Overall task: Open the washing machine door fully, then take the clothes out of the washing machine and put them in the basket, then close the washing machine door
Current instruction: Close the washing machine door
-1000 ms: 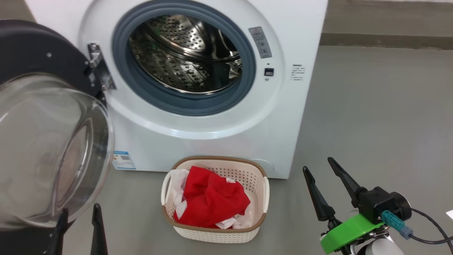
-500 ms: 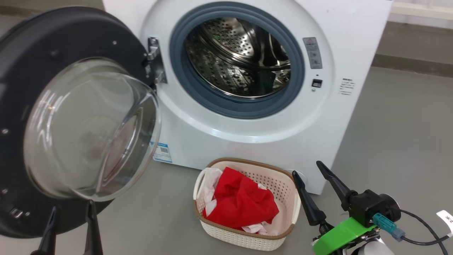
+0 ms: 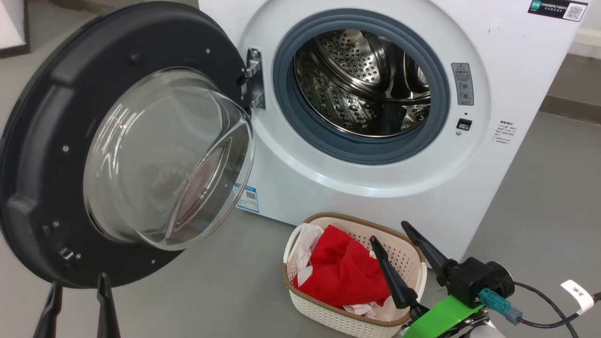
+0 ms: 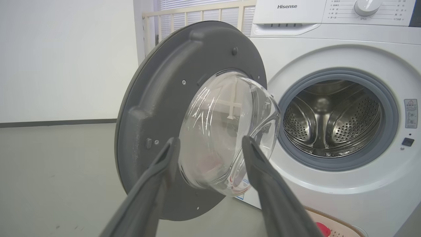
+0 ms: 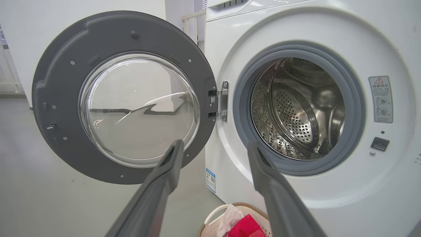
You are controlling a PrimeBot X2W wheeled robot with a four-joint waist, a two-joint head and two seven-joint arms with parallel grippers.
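- Two grippers, jaws spread wide, grasping nothing.
- Left gripper [image 3: 79, 280]: the washing machine door [image 3: 42, 141], swung open, stands just ahead of its jaws.
- Right gripper [image 3: 389, 232]: the basket [image 3: 328, 324] holding the clothes [image 3: 342, 272] sits just beneath its jaws; the washing machine [image 3: 375, 197] beyond.
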